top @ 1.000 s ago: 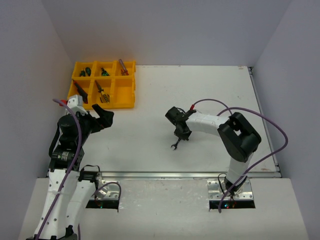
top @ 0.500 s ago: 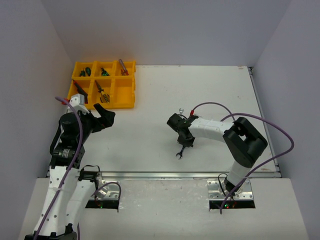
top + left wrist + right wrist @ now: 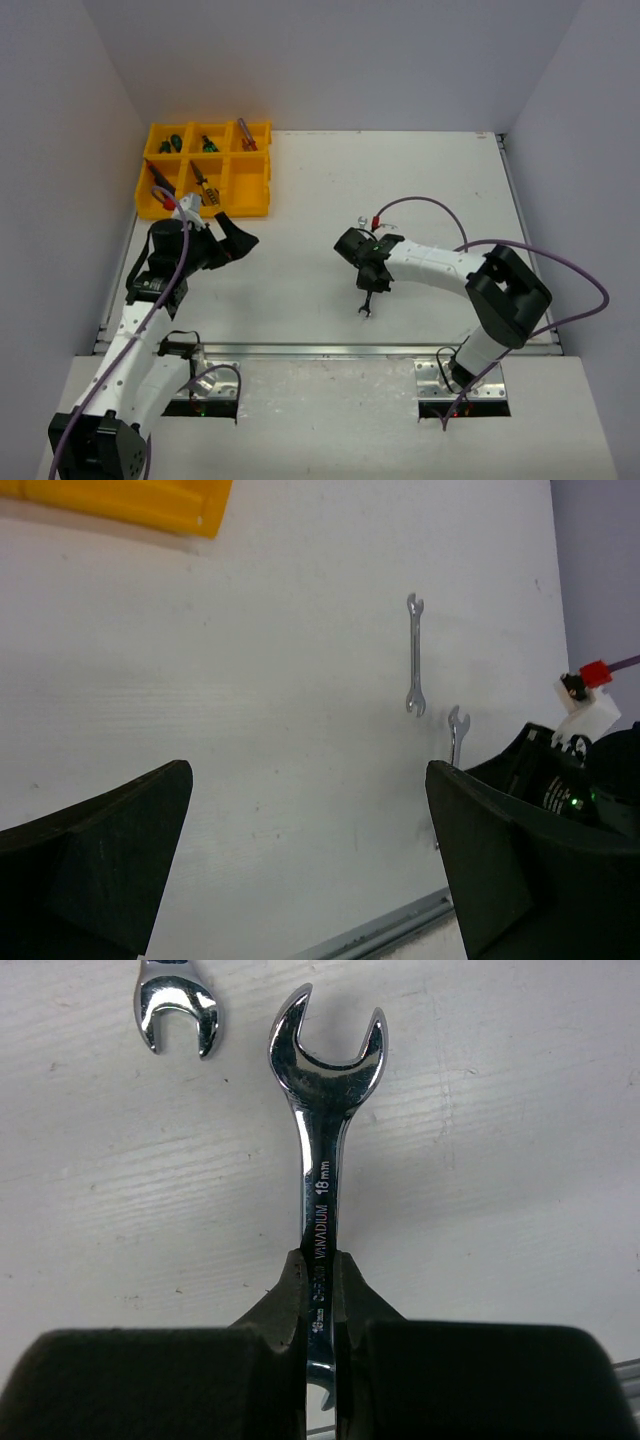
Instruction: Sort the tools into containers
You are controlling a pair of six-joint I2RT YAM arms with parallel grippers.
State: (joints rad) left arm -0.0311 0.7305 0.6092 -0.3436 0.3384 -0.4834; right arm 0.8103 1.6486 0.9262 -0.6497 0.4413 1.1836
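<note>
My right gripper (image 3: 371,283) is shut on a silver 18 mm wrench (image 3: 318,1195), gripped at mid-shank, with its open end (image 3: 366,310) pointing toward the near edge. A second silver wrench (image 3: 361,222) lies on the table just behind the right wrist. It also shows in the left wrist view (image 3: 415,656), and its head shows in the right wrist view (image 3: 178,1005). My left gripper (image 3: 236,240) is open and empty, just in front of the yellow tray (image 3: 247,196). The tray's compartments hold green screwdrivers (image 3: 176,143), red-handled pliers (image 3: 245,133) and other tools.
The right arm's purple cable (image 3: 440,205) loops over the table right of centre. A metal rail (image 3: 330,350) runs along the near table edge. Grey walls close the left, back and right sides.
</note>
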